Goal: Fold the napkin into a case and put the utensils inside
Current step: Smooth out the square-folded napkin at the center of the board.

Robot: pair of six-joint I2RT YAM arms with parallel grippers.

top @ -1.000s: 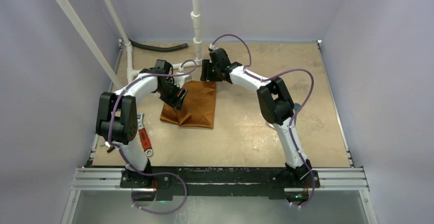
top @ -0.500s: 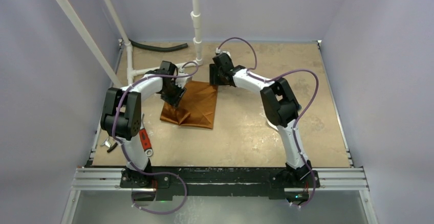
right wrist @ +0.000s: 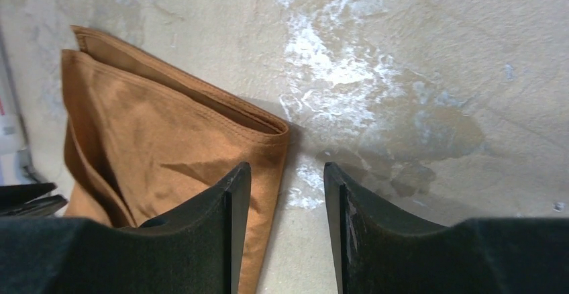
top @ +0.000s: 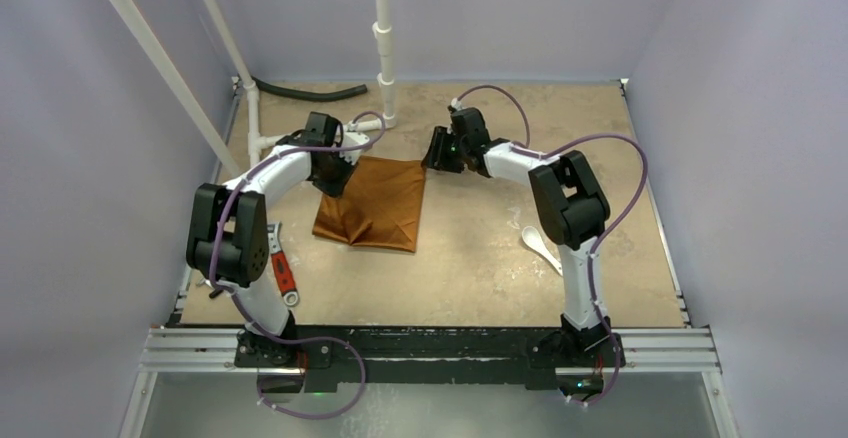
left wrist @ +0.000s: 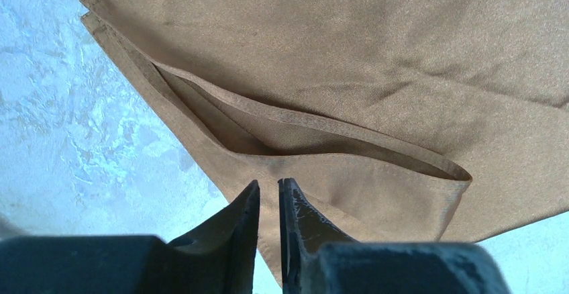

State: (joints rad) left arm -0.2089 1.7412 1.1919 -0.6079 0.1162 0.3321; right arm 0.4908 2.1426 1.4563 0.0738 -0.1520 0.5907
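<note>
The rust-orange napkin (top: 375,203) lies folded flat on the table, with an open pocket-like fold in the left wrist view (left wrist: 335,52). My left gripper (top: 333,176) hovers at its far-left edge. Its jaws (left wrist: 267,183) are nearly together with a thin slit and hold nothing. My right gripper (top: 437,155) stands open at the napkin's far-right corner (right wrist: 154,139). One finger (right wrist: 231,200) is over the cloth and the other over bare table, with nothing between them (right wrist: 287,166). A white spoon (top: 541,247) lies on the table beside the right arm.
A red-handled tool (top: 283,273) lies near the left arm's base at the table's left edge. White pipes (top: 383,48) and a black hose (top: 310,93) stand along the back. Walls close in the table on three sides.
My left gripper drew back to the napkin's far-left edge and closed. My right gripper slid right, off the far edge to the corner, narrowing a little. The spoon came into view.
</note>
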